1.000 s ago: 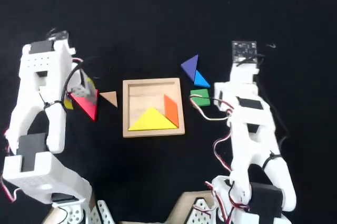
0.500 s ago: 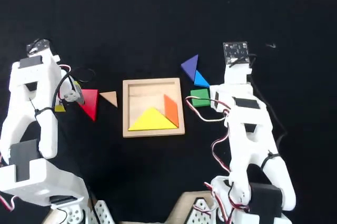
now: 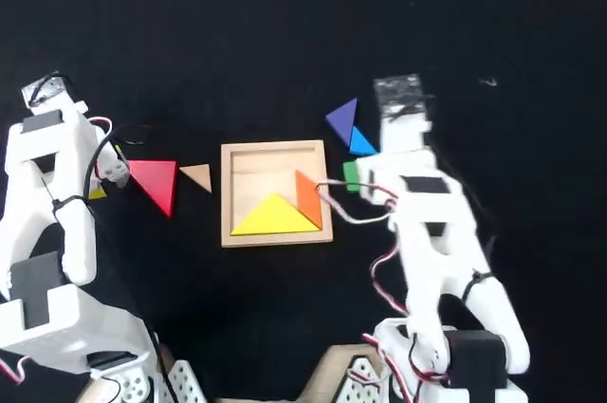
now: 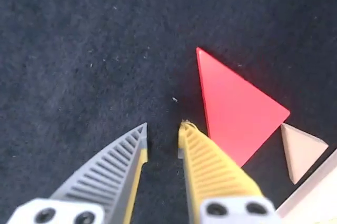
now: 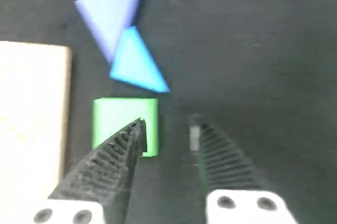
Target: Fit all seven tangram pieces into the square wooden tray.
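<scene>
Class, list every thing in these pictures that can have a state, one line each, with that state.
wooden tray, partly filled
yellow triangle, in tray
orange piece, in tray
red triangle, loose on table
tan triangle, loose on table
purple triangle, loose on table
blue triangle, loose on table
green square, loose on table
left end effector, open, empty
right end effector, open, empty

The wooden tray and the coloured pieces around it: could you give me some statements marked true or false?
The wooden tray holds a yellow triangle and an orange piece. True.
The red triangle lies inside the tray. False: it lies outside, beside the tan triangle.
The right fingers are shut on the green square. False: they are open, nothing between them.
The blue triangle lies next to the purple triangle. True.
</scene>
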